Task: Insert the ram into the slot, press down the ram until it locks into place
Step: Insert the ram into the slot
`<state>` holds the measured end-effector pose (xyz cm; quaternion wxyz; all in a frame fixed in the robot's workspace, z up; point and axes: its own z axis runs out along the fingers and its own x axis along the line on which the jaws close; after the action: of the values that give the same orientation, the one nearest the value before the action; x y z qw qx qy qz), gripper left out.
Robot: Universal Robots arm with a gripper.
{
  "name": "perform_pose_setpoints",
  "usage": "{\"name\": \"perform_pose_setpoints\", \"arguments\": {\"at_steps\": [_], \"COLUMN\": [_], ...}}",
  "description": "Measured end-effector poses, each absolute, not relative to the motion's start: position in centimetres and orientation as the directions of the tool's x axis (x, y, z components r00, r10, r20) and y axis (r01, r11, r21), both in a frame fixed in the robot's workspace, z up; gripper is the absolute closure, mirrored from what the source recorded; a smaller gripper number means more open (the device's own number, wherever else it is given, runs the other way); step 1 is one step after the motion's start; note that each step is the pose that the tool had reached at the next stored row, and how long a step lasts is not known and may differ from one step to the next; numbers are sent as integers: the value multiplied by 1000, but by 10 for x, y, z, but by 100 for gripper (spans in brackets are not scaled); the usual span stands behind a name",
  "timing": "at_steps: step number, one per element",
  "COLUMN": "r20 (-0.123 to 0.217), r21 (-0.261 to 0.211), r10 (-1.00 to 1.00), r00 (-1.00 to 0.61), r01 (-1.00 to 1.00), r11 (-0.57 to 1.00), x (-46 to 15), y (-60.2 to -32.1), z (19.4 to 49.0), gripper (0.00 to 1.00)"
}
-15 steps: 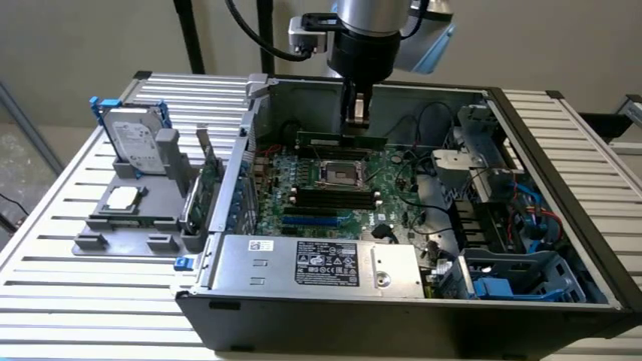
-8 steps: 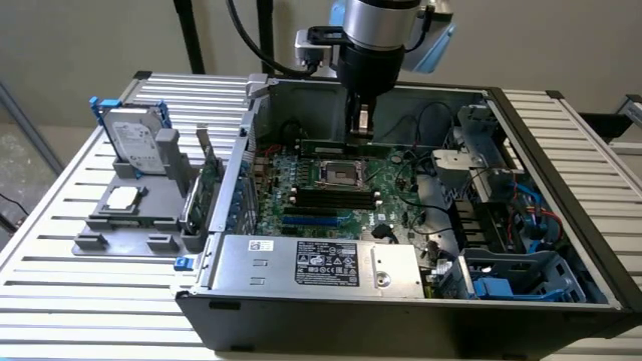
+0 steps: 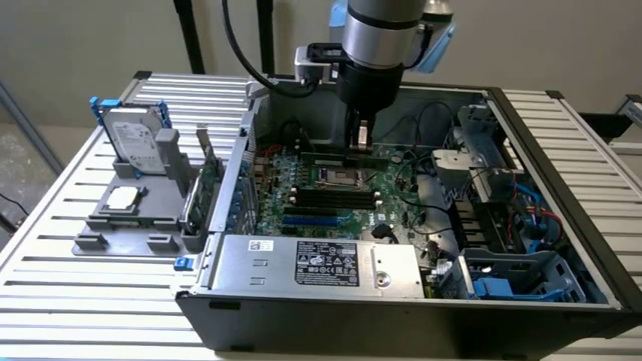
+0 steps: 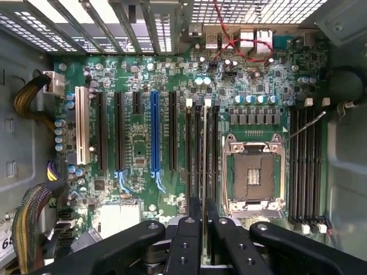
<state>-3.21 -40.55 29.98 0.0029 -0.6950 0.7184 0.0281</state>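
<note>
The ram is a thin green stick held level and on edge inside the open computer case. My gripper comes straight down from above and is shut on the ram's middle. In the wrist view the ram shows edge-on as a pale line running away from my gripper, whose black fingers stand on either side of it. It lies along a group of long black slots beside the CPU socket. I cannot tell whether it touches a slot. More black slots lie on the socket's other side.
A silver power supply fills the case's near side, with a drive cage and blue cables at the exterior view's right. A hard drive stands on a grey fixture outside the case. A blue slot and cable bundles flank the board.
</note>
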Motion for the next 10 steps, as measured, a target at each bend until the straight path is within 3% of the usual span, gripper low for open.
{"name": "perform_pose_setpoints", "arguments": {"at_steps": [10], "r20": [-43], "r21": [36], "r10": [-999], "r00": [-31], "r01": [-999], "r11": [29], "x": [-42], "y": [-409], "z": [282], "gripper": [86]}}
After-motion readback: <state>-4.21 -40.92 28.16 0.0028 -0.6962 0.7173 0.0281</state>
